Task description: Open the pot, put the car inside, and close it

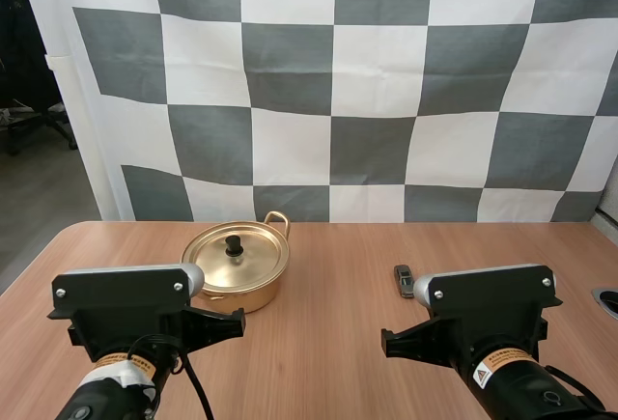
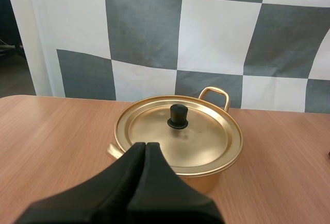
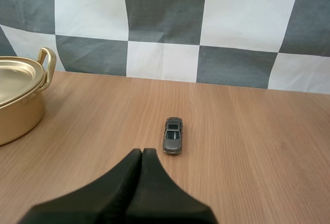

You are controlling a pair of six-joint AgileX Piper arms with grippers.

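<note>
High view: the pot [image 1: 237, 267] sits on the table [image 1: 328, 362] ahead of the left arm [image 1: 126, 309], with its lid [image 1: 253, 258] on and the black knob [image 1: 233, 244] upright at the centre; the car [image 1: 404, 281] lies just ahead of the right arm [image 1: 492, 309], well apart from the pot, with bare wood between them; its long axis runs roughly from the arms' bases toward the far edge.

Left wrist view: the left gripper [image 2: 145, 145] has its 2 fingers pressed together as 1 dark wedge, holding nothing, and is aimed at the pot's near wall below the knob; nothing has been lifted, so opening is the step in hand; I judge it best to spread the fingers first, rise over the lid, pinch the knob squarely, lift straight up, and set the lid down away from the car.

Right wrist view: the right gripper [image 3: 142, 152] is likewise closed and empty, its tip near the car; the car points almost straight away, lengthwise in line with the fingers; I cannot tell which end is its nose.
</note>
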